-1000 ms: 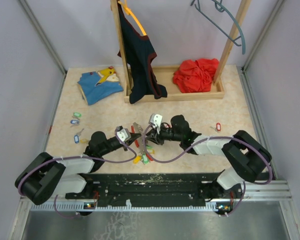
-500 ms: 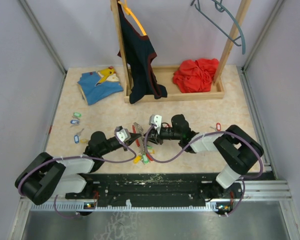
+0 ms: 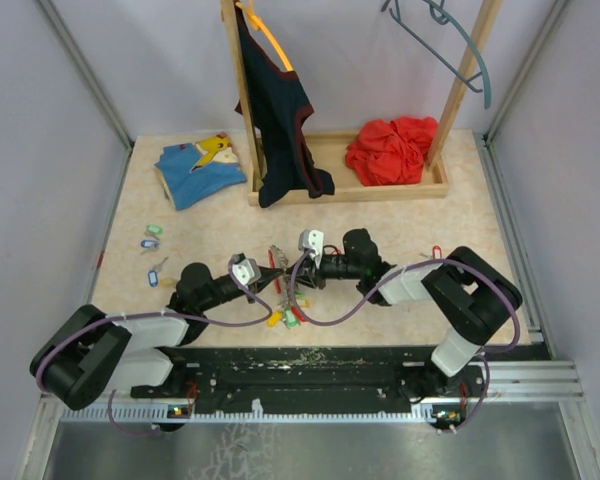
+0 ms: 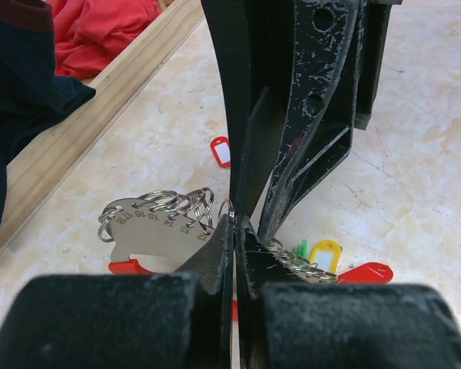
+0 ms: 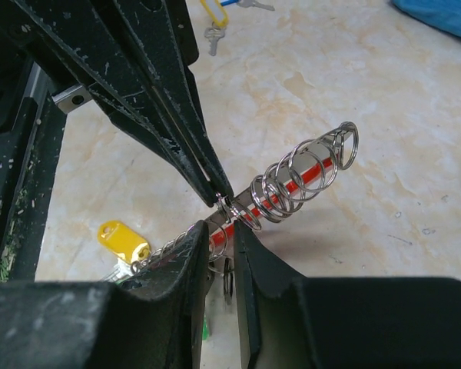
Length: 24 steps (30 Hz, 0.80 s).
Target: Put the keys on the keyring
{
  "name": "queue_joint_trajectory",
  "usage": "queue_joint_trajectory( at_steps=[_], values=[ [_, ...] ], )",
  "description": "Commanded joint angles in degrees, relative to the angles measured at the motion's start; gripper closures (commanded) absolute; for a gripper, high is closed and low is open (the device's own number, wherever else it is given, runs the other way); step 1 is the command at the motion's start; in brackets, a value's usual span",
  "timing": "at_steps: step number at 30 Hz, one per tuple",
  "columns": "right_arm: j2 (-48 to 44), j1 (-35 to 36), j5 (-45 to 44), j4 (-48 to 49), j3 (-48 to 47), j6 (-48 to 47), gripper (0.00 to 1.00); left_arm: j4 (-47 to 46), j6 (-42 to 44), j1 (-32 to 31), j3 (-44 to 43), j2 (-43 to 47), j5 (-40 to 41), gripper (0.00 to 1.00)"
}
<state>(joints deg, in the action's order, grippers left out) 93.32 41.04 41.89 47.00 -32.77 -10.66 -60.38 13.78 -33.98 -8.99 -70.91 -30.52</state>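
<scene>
Mid-table: keyring plate (image 4: pixel 150 231) | behind: wooden rack (image 3: pixel 350 190) | left: loose keys (image 3: pixel 150 242)

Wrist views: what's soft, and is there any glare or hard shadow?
Left wrist: the near foreground is a blurred black mass, while the numbered metal plate is sharp. Right wrist: its own fingers are blurred, the row of rings crisp with small bright glints. Top external: even, diffuse light, with faint shadows.
</scene>
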Motion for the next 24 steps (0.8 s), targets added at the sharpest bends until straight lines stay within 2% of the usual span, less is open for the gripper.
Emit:
queue_joint_trajectory(
  at_steps=[1, 9, 12, 16, 18, 22, 24],
  values=[
    [0.9, -1.2, 2.1, 6.2, -2.4, 1.8, 0.80, -3.8, -0.6, 0.3, 0.5, 0.9, -1.9, 1.00],
    [0.9, -1.3, 4.3, 7.9, -2.5, 3.0, 0.83, -4.0, -0.7, 0.3, 0.4, 0.5, -3.1, 1.00],
    [0.9, -1.3, 6.0, 7.0, -2.9, 3.0, 0.87, -4.2, -0.9, 0.3, 0.4, 0.5, -3.1, 1.00],
    [2.8, -1.3, 7.2, 5.7, -3.5, 2.8, 1.00, -4.6, -1.0, 0.3, 0.5, 0.5, -3.3, 1.00],
    [2.5, -1.4, 7.0, 4.9, -3.5, 2.3, 1.00, -4.6, -1.0, 0.4, 0.6, 0.5, -3.2, 1.00],
    [-0.3, -1.4, 4.8, -1.0, -4.1, -0.7, 1.00, -4.0, -1.5, 0.4, 0.1, 0.0, -3.1, 1.00],
    [-2.2, -1.4, 3.3, -7.0, -5.3, -3.7, 1.00, -3.1, -1.6, 0.4, -0.4, -0.6, -2.9, 0.95]
  ],
)
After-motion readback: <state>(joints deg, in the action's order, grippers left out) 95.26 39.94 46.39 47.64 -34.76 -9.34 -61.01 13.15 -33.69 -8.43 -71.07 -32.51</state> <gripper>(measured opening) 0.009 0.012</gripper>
